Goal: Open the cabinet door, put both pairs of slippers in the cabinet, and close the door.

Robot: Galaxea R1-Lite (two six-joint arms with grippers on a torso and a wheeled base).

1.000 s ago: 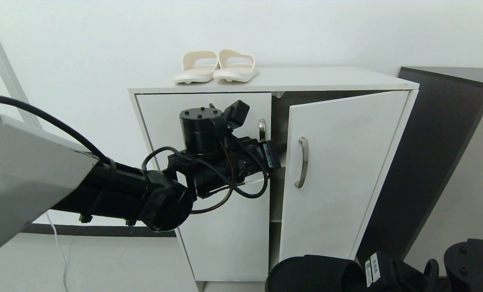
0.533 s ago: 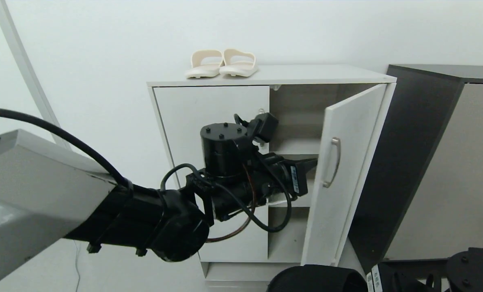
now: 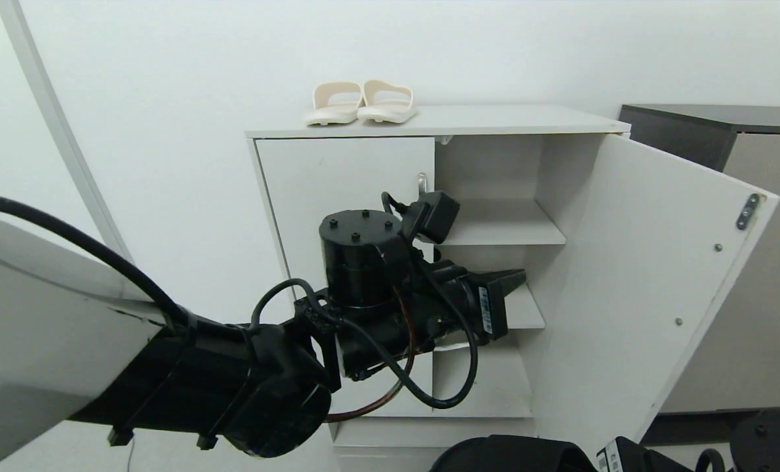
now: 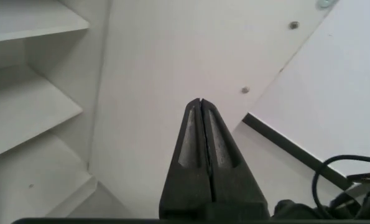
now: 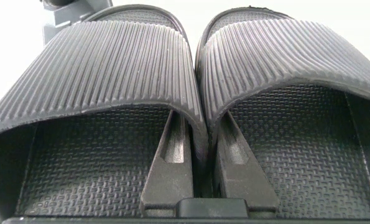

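Cabinet of white laminate (image 3: 495,121) in head view, right door (image 3: 645,282) swung wide, cream rubber slippers (image 3: 362,103) on top, left gripper (image 3: 518,278) before middle shelf (image 3: 531,316). Left wrist: fingers (image 4: 191,143) pressed together, nothing held. Right wrist: right gripper (image 5: 200,118) clamped on adjoining sides of black ribbed slippers (image 5: 110,68).

The right end effector (image 5: 200,134) grips the pressed-together inner walls of the black slippers (image 5: 110,68), which lie side by side. One of its fingers (image 5: 169,162) sits inside each slipper. Ribbed straps arch over them, above finely studded footbeds.
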